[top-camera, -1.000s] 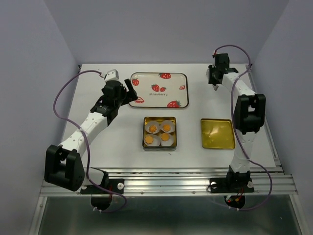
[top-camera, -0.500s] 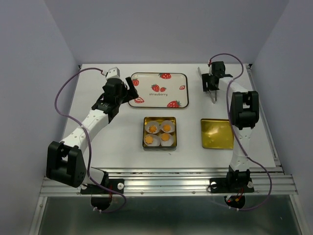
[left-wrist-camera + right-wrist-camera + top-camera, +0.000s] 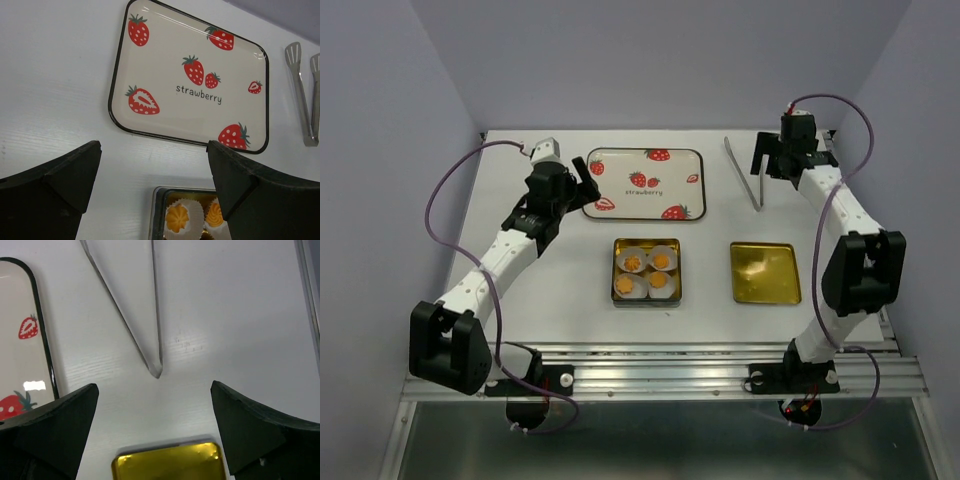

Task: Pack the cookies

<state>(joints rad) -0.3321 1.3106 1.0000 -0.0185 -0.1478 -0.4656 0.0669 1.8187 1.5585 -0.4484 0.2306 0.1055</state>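
Right arm has swung out toward the desk's (image 3: 570,270) right edge since a second ago. The tongs (image 3: 293,52) that were at its fingers then now lie flat on the desk, let go, between the strawberry tray (image 3: 630,205) and that arm. We note the right gripper (image 3: 154,390) with fingers wide apart, holding nothing, hovering over the tongs' joined end (the spread arms point away from us). Left arm has barely shifted; the left gripper (image 3: 154,145) hangs by the tray's left near corner, fingers also wide apart and empty. All four cookies (image 3: 661,261) sit in white paper cups (image 3: 192,212) inside the square gold tin (image 3: 647,302), mid-desk, just in front of the tray. A flat gold lid (image 3: 765,272) lies apart to the tin's right.
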